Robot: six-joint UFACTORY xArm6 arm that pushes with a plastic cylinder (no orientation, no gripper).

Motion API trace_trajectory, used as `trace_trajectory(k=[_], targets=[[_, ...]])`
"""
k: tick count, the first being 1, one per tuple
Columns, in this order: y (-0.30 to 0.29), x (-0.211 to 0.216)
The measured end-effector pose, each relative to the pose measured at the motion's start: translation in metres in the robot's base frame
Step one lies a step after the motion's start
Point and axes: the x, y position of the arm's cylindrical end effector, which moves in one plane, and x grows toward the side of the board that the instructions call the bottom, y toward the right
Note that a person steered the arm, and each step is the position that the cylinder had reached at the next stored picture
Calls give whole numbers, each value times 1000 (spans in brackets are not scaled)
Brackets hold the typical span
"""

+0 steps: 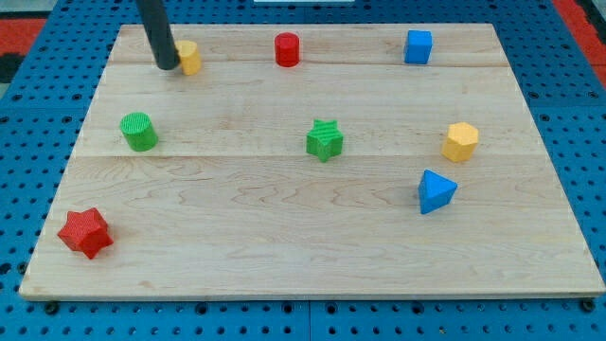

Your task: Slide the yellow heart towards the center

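The yellow heart [190, 57] sits near the view's top left corner of the wooden surface [303, 246]. Part of it is hidden behind the rod, so I cannot tell which way it points or which way its long side runs. My tip [167, 66] is right at the heart's left side, touching it or almost touching it. The dark rod goes up from there and leans a little to the view's left. There is no claw here, only the rod, so nothing is open, shut or held.

To the right of the heart, along the top, stands a red cylinder [287, 49], and further right a blue cube [418, 46]. Below the heart, on the left, is a green cylinder [139, 131]. A green star [325, 140] sits near the middle. At the right are a yellow hexagon block [460, 141] and, just below it, a blue triangle block [436, 191]. A red star [85, 232] lies at the bottom left.
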Motion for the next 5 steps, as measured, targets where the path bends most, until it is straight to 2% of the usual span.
trace_trajectory(k=[1, 2, 3, 5], targets=[[-31, -35], [-25, -62], [8, -54], [51, 46]])
